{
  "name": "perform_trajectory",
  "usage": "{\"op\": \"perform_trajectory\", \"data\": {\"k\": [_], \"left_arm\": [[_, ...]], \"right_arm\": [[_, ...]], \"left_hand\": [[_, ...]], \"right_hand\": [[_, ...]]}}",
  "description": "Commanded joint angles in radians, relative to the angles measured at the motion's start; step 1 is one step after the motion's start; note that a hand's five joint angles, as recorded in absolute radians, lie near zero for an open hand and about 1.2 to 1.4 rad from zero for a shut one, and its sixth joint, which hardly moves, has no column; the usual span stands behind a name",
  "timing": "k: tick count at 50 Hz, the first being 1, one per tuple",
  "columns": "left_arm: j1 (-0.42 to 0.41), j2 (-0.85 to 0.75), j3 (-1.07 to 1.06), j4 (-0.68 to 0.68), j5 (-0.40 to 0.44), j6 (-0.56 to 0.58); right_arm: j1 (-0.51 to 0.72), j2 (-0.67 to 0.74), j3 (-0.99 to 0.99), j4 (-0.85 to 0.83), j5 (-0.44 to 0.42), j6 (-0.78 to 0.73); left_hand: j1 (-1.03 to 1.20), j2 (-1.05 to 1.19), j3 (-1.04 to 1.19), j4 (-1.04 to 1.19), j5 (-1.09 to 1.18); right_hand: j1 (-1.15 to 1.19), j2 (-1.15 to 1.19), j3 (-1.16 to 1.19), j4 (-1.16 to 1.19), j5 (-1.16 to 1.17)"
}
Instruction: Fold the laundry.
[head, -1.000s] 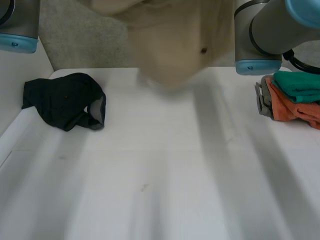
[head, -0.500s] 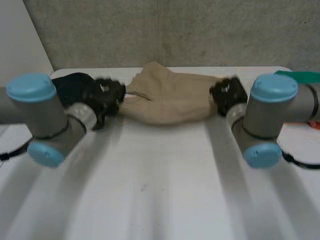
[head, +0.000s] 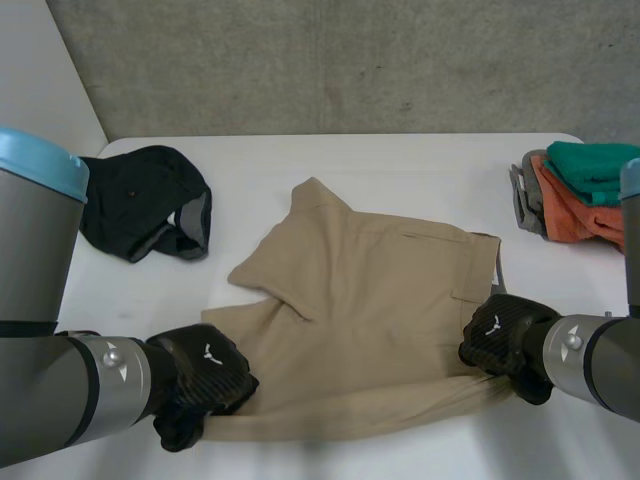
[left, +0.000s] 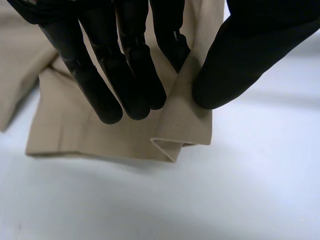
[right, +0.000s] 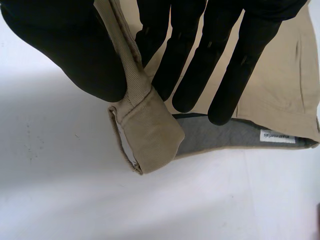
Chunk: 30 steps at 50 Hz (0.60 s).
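The robot's left hand (head: 205, 385), low in the lower left of the head view, pinched a doubled-over hem corner of the beige shorts (head: 370, 300) between its thumb (left: 235, 65) and straight fingers (left: 135, 80). In the left wrist view the cloth rose in a small creased peak at the fingertips. The right hand (head: 500, 340), at the lower right of the head view, was closed the same way on the waistband end of the shorts, its thumb pressing the thick band against the fingers. Just past those fingertips in the right wrist view, the grey lining (right: 240, 137) of the waistband faced up, with a small white label (right: 276, 136) sewn on it. Both forearms reached in from the lower corners of the head view.

The shorts lay spread on the white desk (head: 400, 160) between the two hands, near the centre of the frame, with the waistband to the right and one leg turned over toward the upper left along a diagonal crease. A crumpled black garment (head: 140, 205) lay at the upper left of the desk, apart from the shorts. At the right edge of the frame sat a pile of folded clothes (head: 585, 195), green on top, with orange and grey below. A grey wall (head: 330, 60) stood behind the desk.
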Motion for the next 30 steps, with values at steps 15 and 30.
{"op": "perform_trajectory", "data": {"k": [15,30], "left_arm": [[0.032,-0.62,0.841,0.621,-0.089,-0.087],[0.002,-0.97,1.183,0.863,-0.129,-0.15]], "right_arm": [[0.028,0.491,-0.605,-0.439,0.194,0.413],[0.06,0.758,-0.694,-0.979,0.34,0.236]], "left_hand": [[0.24,0.198,0.205,0.194,0.211],[-0.981,-1.024,-1.016,-1.027,-1.011]], "right_hand": [[0.278,0.214,0.204,0.198,0.201],[-0.944,-1.008,-1.018,-1.024,-1.021]]}}
